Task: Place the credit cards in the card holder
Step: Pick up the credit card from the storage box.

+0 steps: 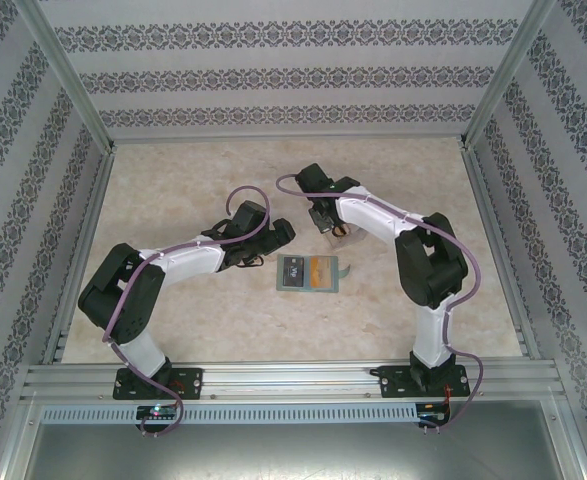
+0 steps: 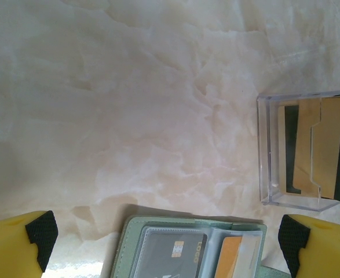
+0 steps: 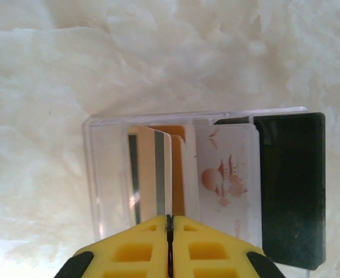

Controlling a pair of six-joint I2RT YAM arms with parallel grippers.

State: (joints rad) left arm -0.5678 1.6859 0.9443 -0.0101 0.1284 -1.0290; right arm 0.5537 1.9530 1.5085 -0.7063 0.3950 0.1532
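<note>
- 1 thin plastic credit card [image 3: 152, 174], probably stiff and slippery, stands in a clear plastic box [image 3: 103, 174] mid-frame; right gripper [image 3: 170, 223] is closed on its edge.
- Left gripper [image 2: 167, 234] wide open, empty, over grey-green card holder [image 2: 187, 255].

Pale marbled tabletop [image 1: 223, 330] under soft even light, patterned striped walls [image 1: 273, 80] all round, aluminium frame rail [image 1: 293, 375] up front.

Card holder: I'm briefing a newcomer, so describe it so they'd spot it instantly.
On the marble table, look at the middle, just on the near side of the clear plastic box. The card holder lies open and flat, grey-green where the box is transparent.
</note>
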